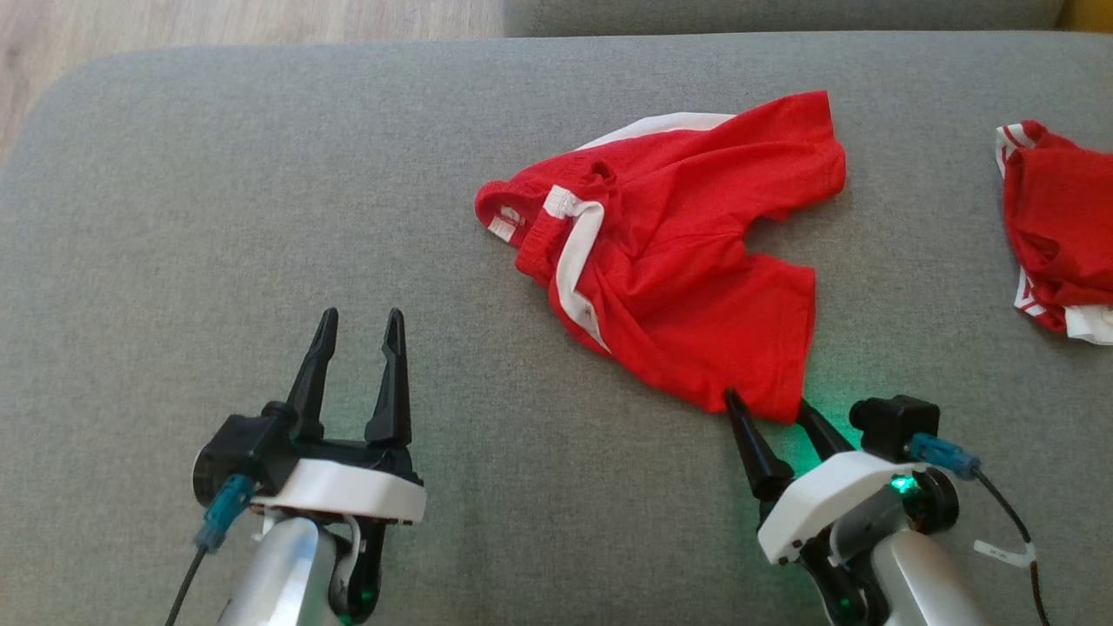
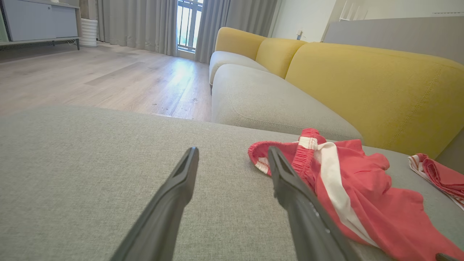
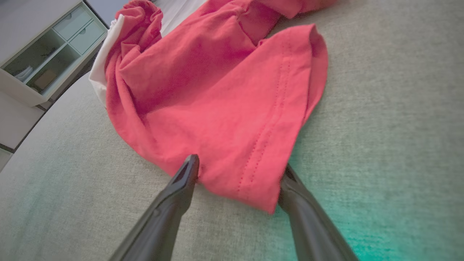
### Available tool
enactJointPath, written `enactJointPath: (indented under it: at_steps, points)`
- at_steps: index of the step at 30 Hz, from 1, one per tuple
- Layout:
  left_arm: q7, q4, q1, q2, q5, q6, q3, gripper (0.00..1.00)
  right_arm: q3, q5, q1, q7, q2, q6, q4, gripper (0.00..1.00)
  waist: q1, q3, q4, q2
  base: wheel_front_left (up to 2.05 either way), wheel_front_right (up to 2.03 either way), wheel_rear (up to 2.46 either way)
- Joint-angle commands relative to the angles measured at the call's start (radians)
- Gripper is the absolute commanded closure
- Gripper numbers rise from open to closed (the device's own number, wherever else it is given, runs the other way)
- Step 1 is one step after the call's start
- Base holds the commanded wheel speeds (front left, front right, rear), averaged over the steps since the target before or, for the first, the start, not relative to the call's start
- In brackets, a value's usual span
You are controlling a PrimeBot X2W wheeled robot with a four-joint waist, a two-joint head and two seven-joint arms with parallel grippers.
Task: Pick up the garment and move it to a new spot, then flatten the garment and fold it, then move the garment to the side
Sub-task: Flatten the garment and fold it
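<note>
My right gripper (image 1: 767,404), jaws apart, straddles the near hem of the shorts (image 1: 687,252); closing shallow, I may pinch one layer and lose it.

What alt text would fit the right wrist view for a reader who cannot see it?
The open right gripper straddles the near hem corner of crumpled red shorts lying on a grey cushion; the cloth hides one fingertip. A white cabinet stands at the upper left, and a green glow tints the cushion near the fingers.
</note>
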Motion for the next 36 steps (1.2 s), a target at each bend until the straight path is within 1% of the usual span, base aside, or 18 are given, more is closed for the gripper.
enactJointPath:
  at_steps: [1, 5, 10, 14, 22, 28, 29, 30, 32, 33, 36]
  points:
    - [-0.010, -0.027, -0.038, 0.004, 0.005, 0.000, 0.035, 0.00, 0.029, 0.006, -0.017, -0.001, 0.002, 0.007, -0.032, 0.00, -0.0001, -0.001, 0.000, 0.0000, 0.00, 0.00, 0.00]
    - [-0.010, -0.026, -0.039, 0.003, 0.005, 0.000, 0.034, 0.00, 0.030, -0.002, -0.020, -0.010, 0.002, 0.007, -0.041, 0.00, -0.0001, -0.002, -0.001, 0.0000, 0.00, 0.00, 0.00]
    - [-0.010, -0.025, -0.036, 0.002, 0.004, 0.001, 0.038, 0.00, -0.003, -0.039, -0.022, -0.035, 0.002, 0.007, -0.055, 0.00, -0.0001, -0.007, -0.003, 0.0000, 0.00, 0.00, 0.00]
    - [-0.010, -0.025, -0.034, 0.001, 0.006, 0.000, 0.041, 0.00, -0.018, -0.052, -0.018, -0.034, 0.002, 0.007, -0.066, 0.00, -0.0001, -0.011, -0.005, 0.0000, 0.00, 0.00, 0.00]
    - [-0.010, -0.025, -0.034, 0.000, 0.006, -0.002, 0.038, 0.00, 0.016, -0.041, -0.005, 0.010, 0.002, 0.007, -0.070, 0.00, -0.0001, -0.013, -0.007, 0.0000, 0.00, 0.00, 0.00]
    - [-0.010, -0.026, -0.034, 0.000, 0.006, -0.002, 0.040, 0.00, 0.022, -0.040, -0.007, 0.014, 0.002, 0.007, -0.069, 0.00, -0.0001, -0.009, -0.002, 0.0000, 0.00, 0.00, 0.00]
    - [-0.010, -0.026, -0.034, 0.000, 0.007, -0.002, 0.041, 0.00, 0.022, -0.040, -0.008, 0.014, 0.002, 0.007, -0.068, 0.01, -0.0001, -0.008, -0.001, 0.0000, 0.00, 0.00, 0.00]
    - [-0.010, -0.026, -0.035, 0.000, 0.007, -0.002, 0.041, 0.00, 0.021, -0.039, -0.009, 0.014, 0.002, 0.007, -0.068, 0.26, -0.0001, -0.007, -0.001, 0.0000, 0.00, 0.00, 0.00]
    - [-0.010, -0.026, -0.036, 0.000, 0.008, -0.002, 0.042, 0.00, 0.019, -0.041, -0.012, 0.014, 0.002, 0.007, -0.066, 0.93, -0.0001, -0.006, 0.001, 0.0000, 0.00, 0.00, 0.00]
    - [-0.010, -0.025, -0.036, 0.000, 0.008, -0.002, 0.042, 0.00, 0.017, -0.044, -0.014, 0.011, 0.002, 0.007, -0.067, 1.00, -0.0001, -0.005, 0.002, 0.0000, 0.00, 0.00, 0.00]
    - [-0.010, -0.024, -0.036, 0.000, 0.007, -0.003, 0.040, 0.00, 0.004, -0.043, -0.025, -0.009, 0.002, 0.007, -0.079, 1.00, -0.0001, -0.005, 0.003, 0.0000, 0.00, 0.00, 0.00]
